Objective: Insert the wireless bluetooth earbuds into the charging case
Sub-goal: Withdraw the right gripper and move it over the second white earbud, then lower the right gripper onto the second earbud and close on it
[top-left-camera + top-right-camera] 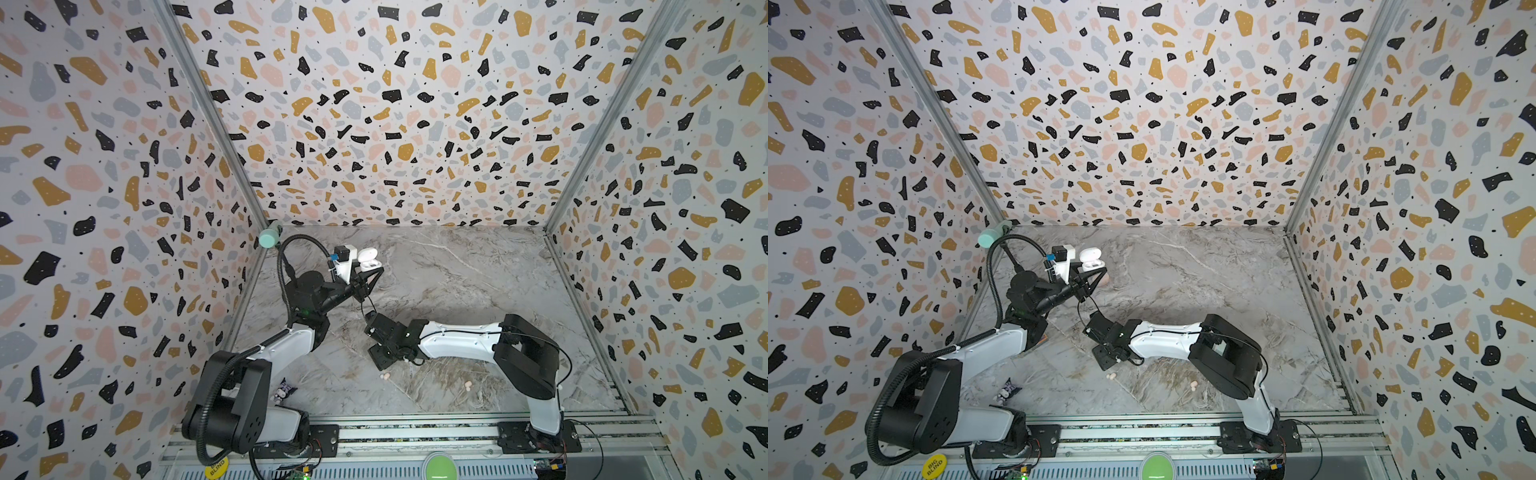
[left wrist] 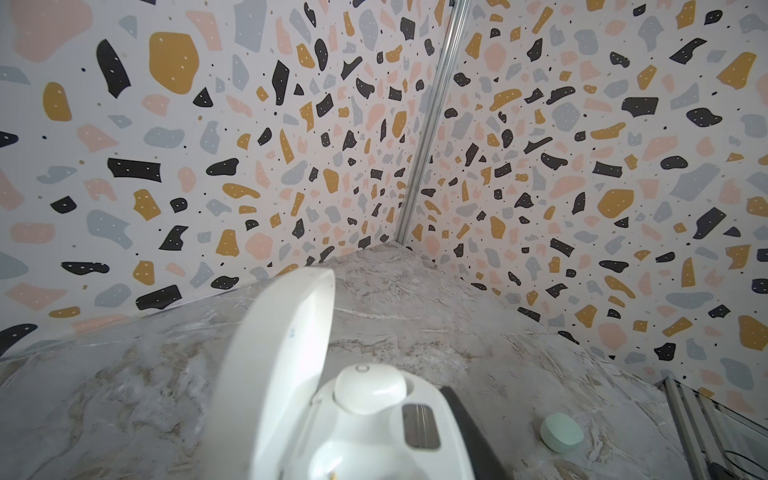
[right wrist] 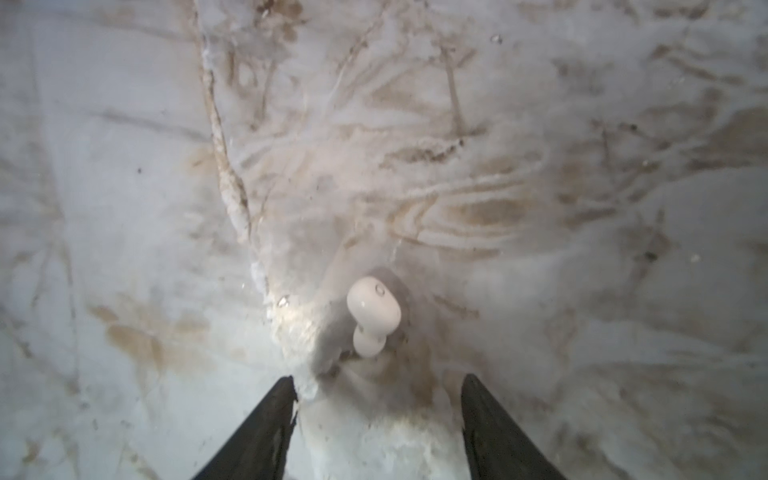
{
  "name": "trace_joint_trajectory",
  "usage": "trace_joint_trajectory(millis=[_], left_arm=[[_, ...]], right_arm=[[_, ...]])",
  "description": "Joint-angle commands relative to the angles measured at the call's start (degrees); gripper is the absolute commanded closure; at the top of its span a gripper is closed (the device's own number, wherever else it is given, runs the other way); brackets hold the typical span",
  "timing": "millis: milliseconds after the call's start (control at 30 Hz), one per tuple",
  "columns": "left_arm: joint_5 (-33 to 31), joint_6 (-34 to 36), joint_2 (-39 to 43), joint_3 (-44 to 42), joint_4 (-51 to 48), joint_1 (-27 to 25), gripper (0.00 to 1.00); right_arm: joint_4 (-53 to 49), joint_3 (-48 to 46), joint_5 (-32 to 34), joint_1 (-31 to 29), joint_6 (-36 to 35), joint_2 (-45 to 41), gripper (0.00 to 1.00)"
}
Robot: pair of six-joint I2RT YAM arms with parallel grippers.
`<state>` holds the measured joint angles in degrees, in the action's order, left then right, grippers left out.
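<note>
My left gripper [image 1: 368, 273] is shut on a white charging case [image 1: 369, 259], holding it above the back left of the table in both top views. In the left wrist view the case [image 2: 365, 440] has its lid [image 2: 286, 365] up. One white earbud [image 2: 370, 388] sits in a socket, the other socket is bare, and one dark finger [image 2: 469, 432] shows beside the case. My right gripper [image 3: 376, 378] is open and points down at the marble. A white earbud [image 3: 372, 316] lies just beyond its fingertips, untouched. Two pale pink earbuds [image 1: 385, 376] [image 1: 467, 386] lie nearer the front.
A mint green case [image 1: 269, 237] lies in the back left corner, and another mint green thing is seen in the left wrist view [image 2: 561, 432]. A pink case [image 1: 1105, 277] peeks out behind the left gripper. A small purple and white object [image 1: 283, 390] lies by the left arm's base. Patterned walls enclose three sides.
</note>
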<state>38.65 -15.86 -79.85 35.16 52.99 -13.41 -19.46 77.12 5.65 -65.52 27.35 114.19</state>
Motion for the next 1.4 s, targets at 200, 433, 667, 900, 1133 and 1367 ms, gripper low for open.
trace_joint_trajectory(millis=[200,433,667,900,1133,1367], left_arm=[[2.8,-0.8,-2.7,3.3,6.9,0.5,0.97],[3.1,-0.9,-2.6,3.0,7.3,0.5,0.97],[3.4,-0.9,-3.0,3.4,7.0,0.4,0.97],[4.0,-1.6,-2.9,3.2,7.7,0.3,0.97],[4.2,-1.2,-2.5,3.0,7.1,-0.3,0.96],[4.2,-0.1,-2.1,3.3,5.0,-2.0,0.96]], right_arm=[[-7.5,9.0,4.8,1.7,-1.2,5.9,0.35],[-11.9,7.3,10.6,3.3,4.0,4.6,0.37],[-13.4,1.6,13.8,6.6,6.2,-1.7,0.38],[-16.2,-3.3,14.8,9.7,7.6,-7.1,0.37],[-15.7,-8.2,13.6,11.6,9.6,-13.3,0.37],[-9.3,-12.8,3.2,15.2,8.6,-19.1,0.37]])
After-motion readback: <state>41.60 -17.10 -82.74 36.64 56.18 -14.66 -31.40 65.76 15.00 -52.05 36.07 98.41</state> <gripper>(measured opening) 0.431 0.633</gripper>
